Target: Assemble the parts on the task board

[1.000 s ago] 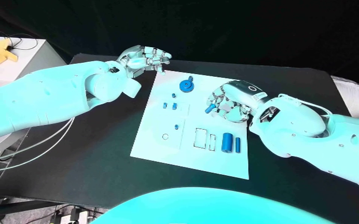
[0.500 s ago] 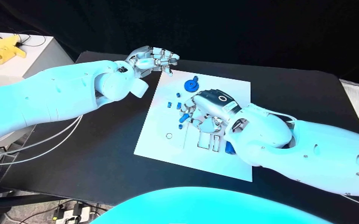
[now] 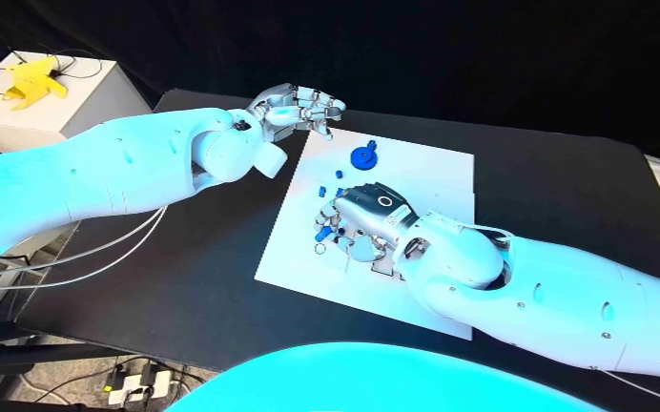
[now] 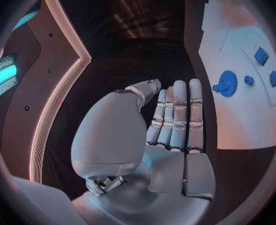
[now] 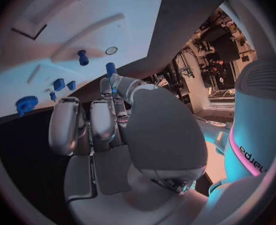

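Centrally, on the black table [image 3: 206,269]: one white rectangular task board [image 3: 426,169], lying flat, its long side running away from the robot.

Item, blue gear-shaped disc [image 3: 363,156]: rests on the board's far half, with a small blue knob just beside it; the left wrist view shows the same disc [image 4: 226,82] lying flat on the white plate.

Item, small blue block-shaped parts [image 3: 333,179]: a loose cluster near the board's left edge, between the gear and the right hand. The right wrist view shows two of them side by side [image 5: 63,84], and a short blue peg [image 5: 82,57] standing apart on the board near a small round outline [image 5: 111,50].

Item, right silver hand [image 3: 360,226]: palm down over the middle of the board, fingers curled toward its left edge. In the right wrist view a small blue cylinder [image 5: 111,69] sits at the tip of the thumb and a neighbouring finger, apparently pinched between them; the remaining fingers lie close together alongside.

Item, left silver hand [image 3: 295,109]: raised above the table at the board's far left corner, clear of the plate. Its fingers are extended and pressed side by side, thumb beside them, holding nothing.

Item, white cabinet [image 3: 55,107]: beyond the table's left edge, carrying a yellow object [image 3: 30,80] on top.
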